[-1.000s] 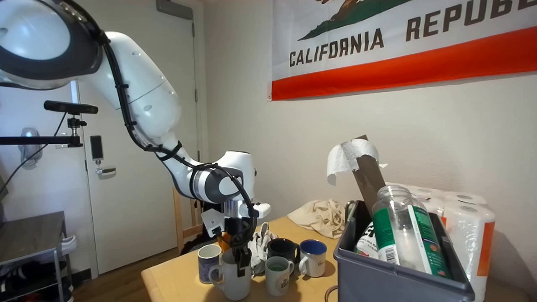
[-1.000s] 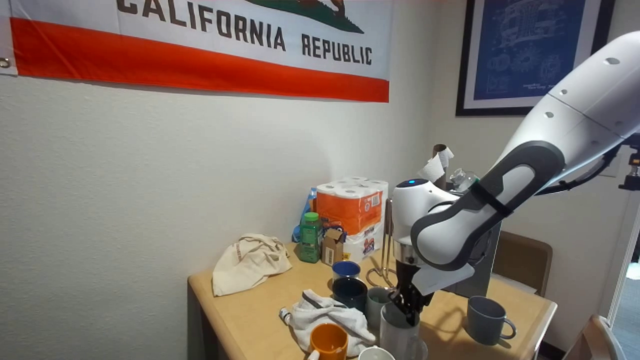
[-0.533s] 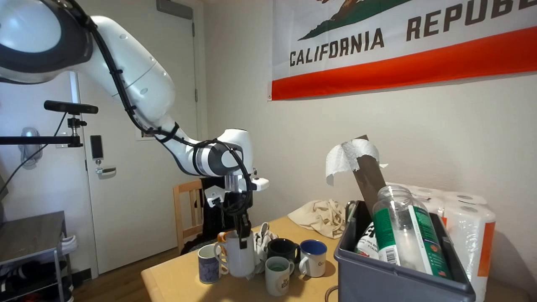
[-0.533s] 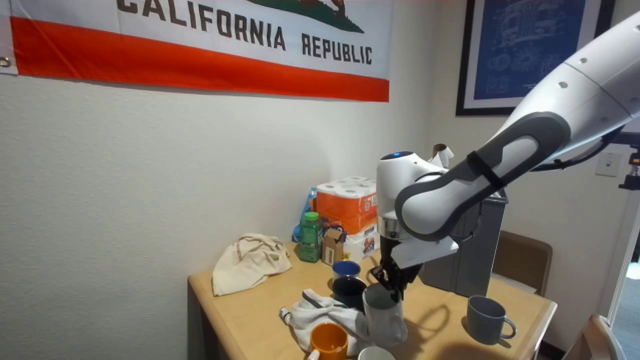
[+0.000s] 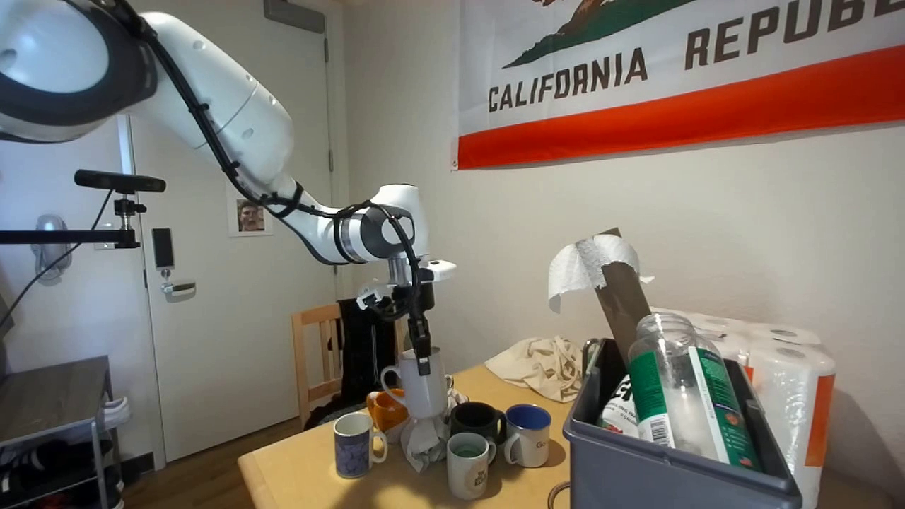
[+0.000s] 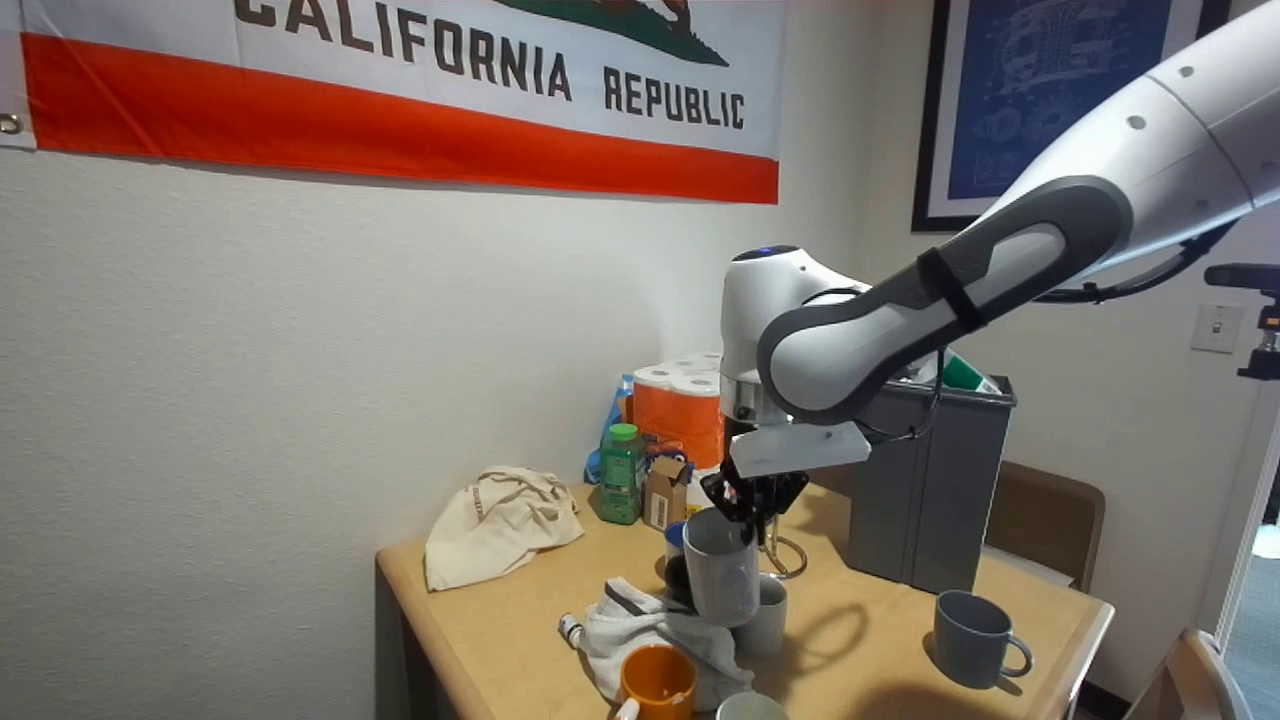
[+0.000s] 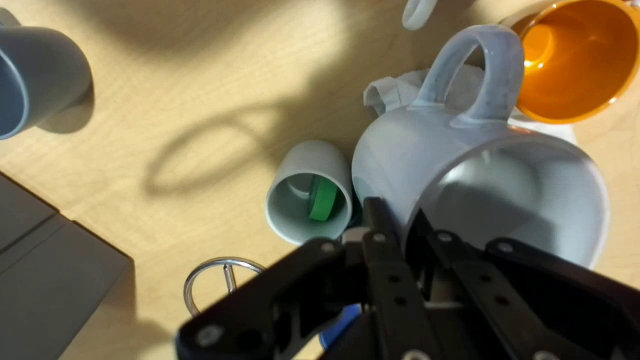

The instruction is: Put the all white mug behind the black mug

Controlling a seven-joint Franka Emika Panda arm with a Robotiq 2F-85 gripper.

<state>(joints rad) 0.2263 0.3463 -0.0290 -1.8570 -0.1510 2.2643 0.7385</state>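
Looks to us like the carry step is in hand: the all white mug point(image 6: 722, 580) is up off the table point(image 6: 500, 640), tilted a bit, near the towel point(image 6: 665, 640) and the black mug point(image 5: 475, 422). The gripper point(image 7: 398, 217) has it by the rim, with the wall pinched between the fingers point(image 7: 376, 212), one inside and one outside. Next we'd want to swing it clear of the black mug, level it, lower it gently and let go. Which side counts as "behind", we honestly can't tell.

Headcount: we get seven mugs. That's the white one, the black one, one blue-lined mug point(image 5: 527, 445), one printed mug point(image 5: 468, 475) with a single green object point(image 7: 324, 199) inside, one purple-patterned mug point(image 5: 351, 449), one orange mug point(image 6: 657, 685) and one grey mug point(image 6: 970, 640). Plus one towel and one bin point(image 6: 925, 490).
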